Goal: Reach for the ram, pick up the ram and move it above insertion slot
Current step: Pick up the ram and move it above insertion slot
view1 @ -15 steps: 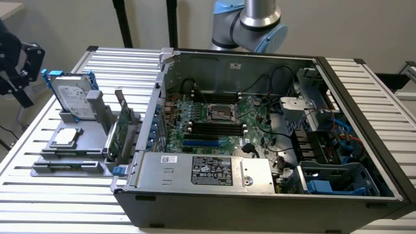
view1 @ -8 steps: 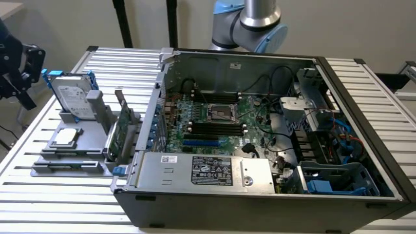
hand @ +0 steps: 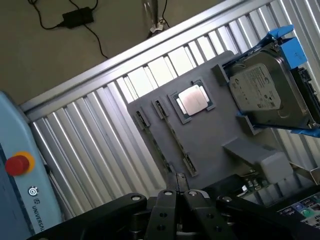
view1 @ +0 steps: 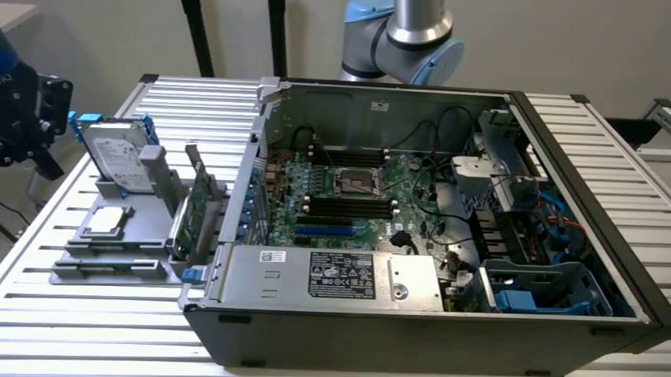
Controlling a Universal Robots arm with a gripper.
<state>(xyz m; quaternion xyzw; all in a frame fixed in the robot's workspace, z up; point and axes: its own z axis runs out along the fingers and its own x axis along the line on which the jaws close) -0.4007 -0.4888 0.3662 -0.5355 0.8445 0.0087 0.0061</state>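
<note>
wrist view: jaws pressed together, empty, near gray tray (hand: 210,145); cannot tell where the ram lies.

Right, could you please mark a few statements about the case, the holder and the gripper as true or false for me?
1. The hard drive stands upright in a blue bracket on the gray holder. True.
2. The computer case is closed. False: its side is open and the motherboard shows.
3. A processor chip lies flat in the gray holder. True.
4. The gripper is inside the case. False: it is outside the case, near the gray holder.
</note>
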